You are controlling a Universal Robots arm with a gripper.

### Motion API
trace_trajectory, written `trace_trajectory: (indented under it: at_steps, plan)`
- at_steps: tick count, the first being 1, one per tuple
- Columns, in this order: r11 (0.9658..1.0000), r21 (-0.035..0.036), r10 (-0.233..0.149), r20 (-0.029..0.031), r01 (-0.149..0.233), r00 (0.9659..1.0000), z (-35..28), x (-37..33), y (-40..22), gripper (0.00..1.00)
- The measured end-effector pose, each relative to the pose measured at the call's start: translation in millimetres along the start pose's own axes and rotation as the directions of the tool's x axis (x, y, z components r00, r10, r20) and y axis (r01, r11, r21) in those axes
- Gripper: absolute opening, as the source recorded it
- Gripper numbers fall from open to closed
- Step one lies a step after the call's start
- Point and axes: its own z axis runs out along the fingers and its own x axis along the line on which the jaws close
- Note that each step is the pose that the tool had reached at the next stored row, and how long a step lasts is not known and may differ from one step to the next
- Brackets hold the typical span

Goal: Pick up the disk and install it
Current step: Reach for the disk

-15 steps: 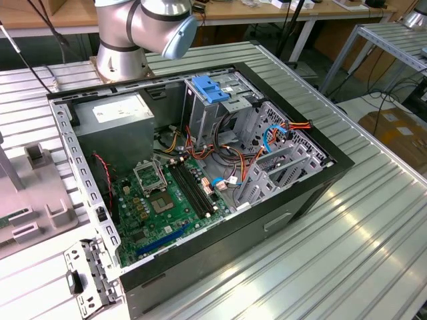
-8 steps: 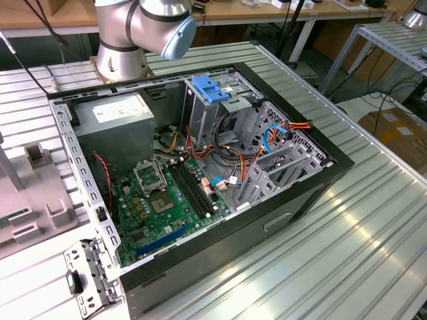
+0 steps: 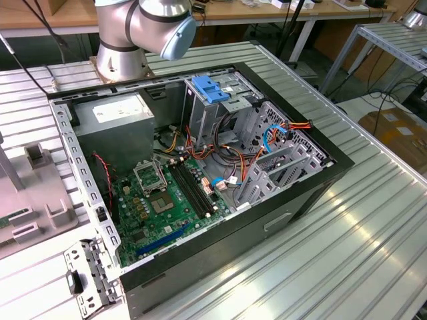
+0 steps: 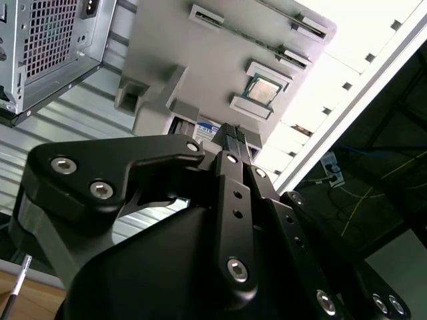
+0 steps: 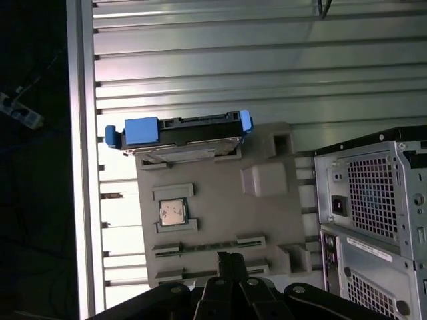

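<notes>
Gripper [image 4: 233,135] fills the foreground in both wrist views [image 5: 230,259]: black linkages converge on fingertips pressed together, nothing held between them.

Beyond it, a grey fixture plate [image 5: 220,200] lies flat on the ribbed metal bench [image 5: 233,60]. Disk [image 5: 183,133] stands on its long edge in a slot at the far edge of that plate. It has a silver-grey body and a blue rail at each end. In the first wrist view a processor chip [image 5: 173,213] in its recess and several slots lie between gripper and disk; the two are well apart. In the second wrist view a patch of the disk's white-and-blue label [image 4: 202,127] shows just beside the fingertips.

Computer case [image 5: 373,207] stands next to the plate, its perforated rear panel facing it.

Exterior view: the case [image 3: 200,167] lies open at frame centre on the bench [image 3: 347,247], with a grey power supply [image 3: 113,127] upper left inside and a blue latch [image 3: 210,90] on the drive cage at upper centre. Arm [image 3: 143,27] stands at top, left of centre. The fixture plate [image 3: 33,207] sits at the exterior view's left edge.
</notes>
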Motion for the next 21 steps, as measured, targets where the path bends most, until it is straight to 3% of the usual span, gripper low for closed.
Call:
trace_trajectory:
  at_steps: [14,21]
  plan:
    - [1.0000,0.0001,0.000,0.0000,0.000,1.0000,2.1,13.5,3.0,0.11]
    - [1.0000,0.0000,0.000,0.0000,0.000,1.0000,3.8,16.3,7.3,0.11]
